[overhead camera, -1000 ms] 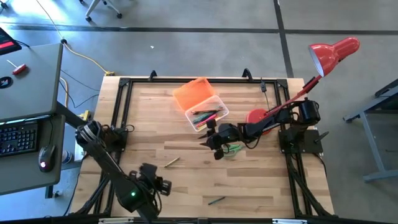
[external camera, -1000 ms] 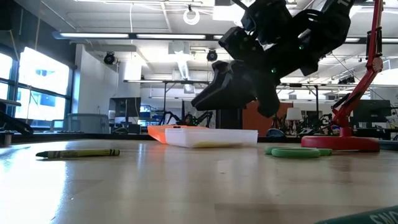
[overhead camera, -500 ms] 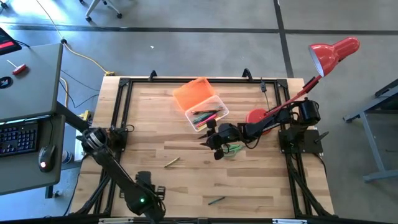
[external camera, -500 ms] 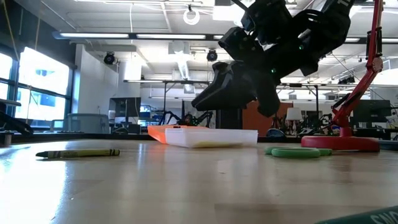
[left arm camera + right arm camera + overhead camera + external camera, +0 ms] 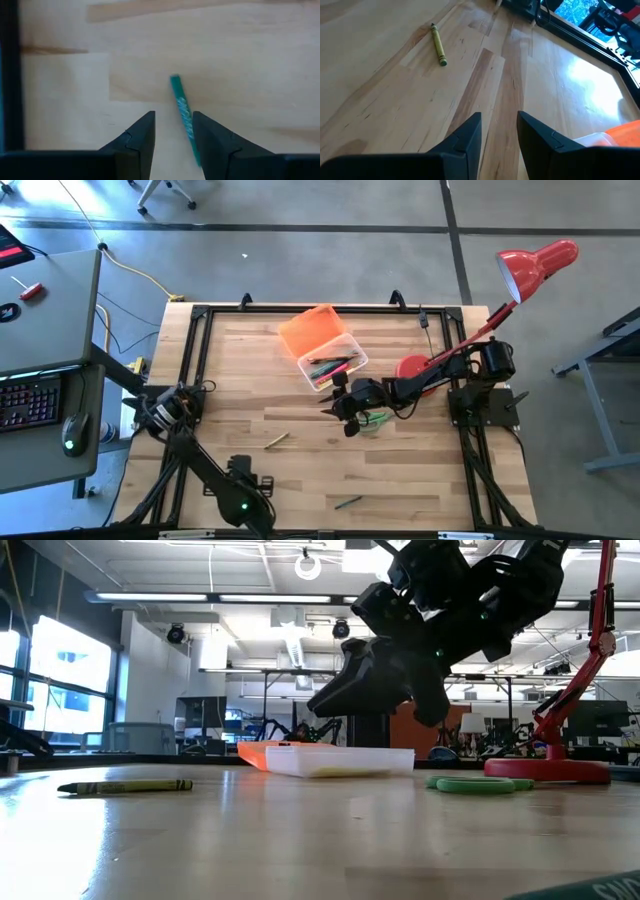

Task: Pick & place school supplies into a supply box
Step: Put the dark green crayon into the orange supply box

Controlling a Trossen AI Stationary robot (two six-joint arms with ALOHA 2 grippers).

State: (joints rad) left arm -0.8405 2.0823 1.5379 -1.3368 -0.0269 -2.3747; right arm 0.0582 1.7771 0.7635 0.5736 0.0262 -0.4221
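So the worktop (image 5: 240, 380) has my supply box (image 5: 333, 364) near the back, lid flipped aside. My right fingers (image 5: 338, 411) hover released beside it; left fingers (image 5: 172, 142) parted, empty, over a teal crayon (image 5: 183, 112).

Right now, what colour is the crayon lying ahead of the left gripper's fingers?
Teal green; the crayon shows best in the left wrist view, lying on the wooden table.
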